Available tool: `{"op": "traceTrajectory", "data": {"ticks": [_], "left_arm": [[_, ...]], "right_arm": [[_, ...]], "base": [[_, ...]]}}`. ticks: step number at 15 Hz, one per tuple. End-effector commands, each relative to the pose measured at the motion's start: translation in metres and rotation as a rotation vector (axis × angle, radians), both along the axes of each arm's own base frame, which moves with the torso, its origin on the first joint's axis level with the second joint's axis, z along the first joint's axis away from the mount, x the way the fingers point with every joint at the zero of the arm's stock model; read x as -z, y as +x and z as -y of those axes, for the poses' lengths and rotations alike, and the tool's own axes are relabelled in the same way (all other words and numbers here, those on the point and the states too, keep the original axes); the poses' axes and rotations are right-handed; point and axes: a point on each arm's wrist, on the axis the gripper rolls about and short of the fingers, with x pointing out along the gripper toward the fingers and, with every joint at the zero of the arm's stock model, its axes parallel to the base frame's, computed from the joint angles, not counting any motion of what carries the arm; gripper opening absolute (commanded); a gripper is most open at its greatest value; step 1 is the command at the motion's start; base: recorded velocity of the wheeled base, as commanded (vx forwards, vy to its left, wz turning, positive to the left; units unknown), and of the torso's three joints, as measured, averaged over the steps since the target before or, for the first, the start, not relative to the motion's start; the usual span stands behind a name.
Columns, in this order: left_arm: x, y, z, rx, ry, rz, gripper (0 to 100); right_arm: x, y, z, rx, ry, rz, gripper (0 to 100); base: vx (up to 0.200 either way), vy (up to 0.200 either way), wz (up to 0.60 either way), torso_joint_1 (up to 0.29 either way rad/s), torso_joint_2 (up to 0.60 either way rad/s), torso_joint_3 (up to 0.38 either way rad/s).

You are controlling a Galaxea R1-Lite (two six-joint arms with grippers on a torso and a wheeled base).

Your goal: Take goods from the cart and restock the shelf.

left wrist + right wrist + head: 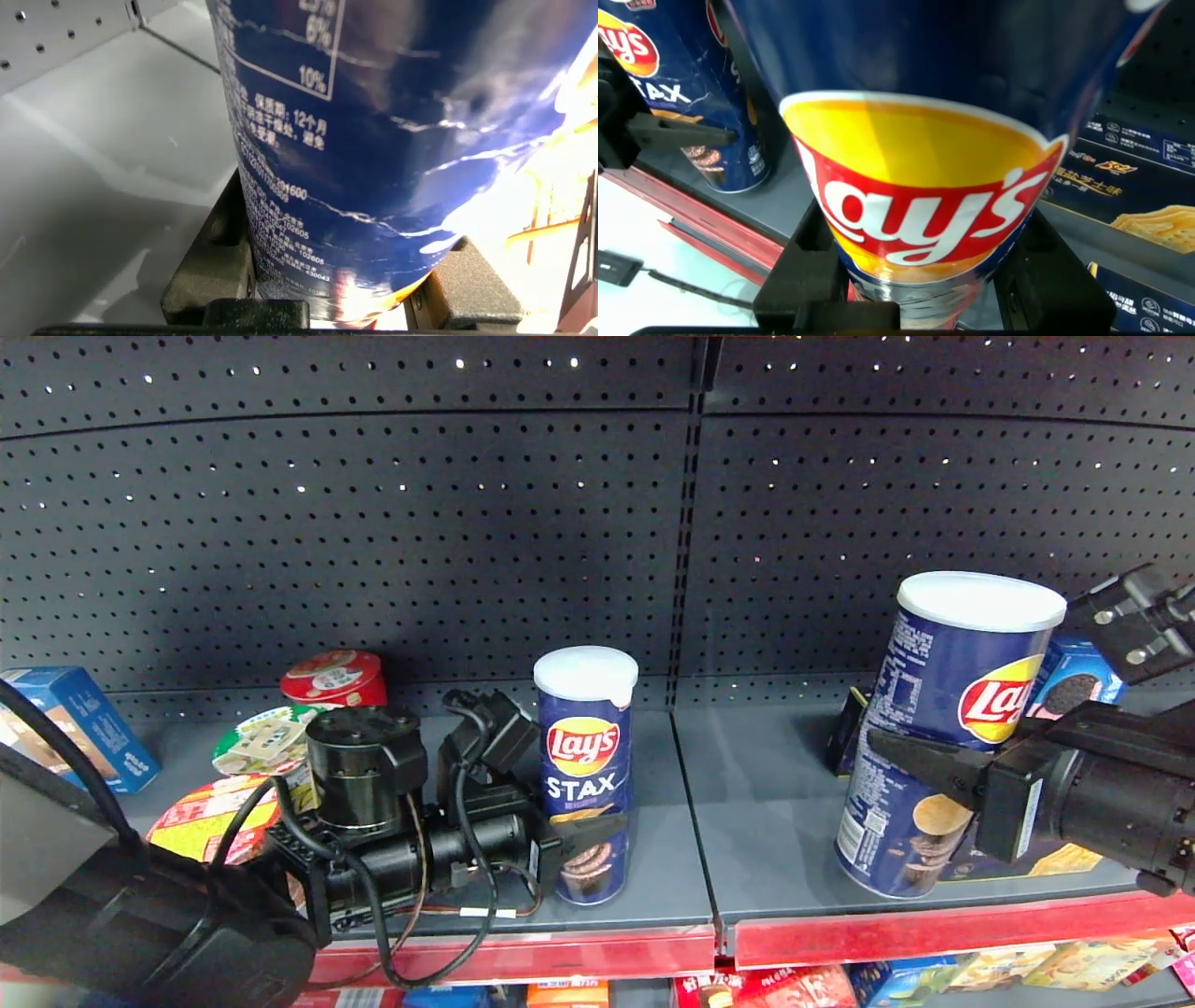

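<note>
On the shelf [766, 803] I saw a blue box [79, 728] far left, then lidded bowls [266, 739] and a red tin [334, 678]. My left hand [590, 845] was clamped on the slim chips can [586, 756], which stood upright near the front edge. My right hand [887, 747] gripped the wide chips can [943, 709], tilted, with cookie boxes [1074, 679] crowding close behind it.
</note>
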Motion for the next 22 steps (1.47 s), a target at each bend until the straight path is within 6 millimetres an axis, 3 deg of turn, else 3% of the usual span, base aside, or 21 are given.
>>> {"op": "traceTrajectory", "data": {"ticks": [1,8,13,14,22], "left_arm": [[0.004,-0.001,-0.001,0.002,0.011,-0.009,0],[0.014,0.015,0.007,-0.007,-0.001,0.016,0],[0.016,0.016,0.006,-0.013,0.005,0.012,0],[0.015,0.017,0.006,-0.013,0.001,0.014,100],[0.008,-0.002,-0.004,-0.01,0.003,0.014,100]], "right_arm": [[0.0,0.0,0.0,-0.001,0.0,0.0,0],[0.0,0.0,0.003,0.013,0.001,0.001,0],[0.001,0.001,0.002,0.011,-0.001,-0.002,0],[0.001,0.002,0.002,0.011,-0.002,-0.003,0],[0.002,0.001,0.004,0.01,0.001,-0.004,0]], "base": [[0.0,0.0,0.0,0.0,0.0,0.0],[0.0,0.0,0.0,0.0,0.0,0.0],[0.0,0.0,0.0,0.0,0.0,0.0],[0.0,0.0,0.0,0.0,0.0,0.0],[0.0,0.0,0.0,0.0,0.0,0.0]]}}
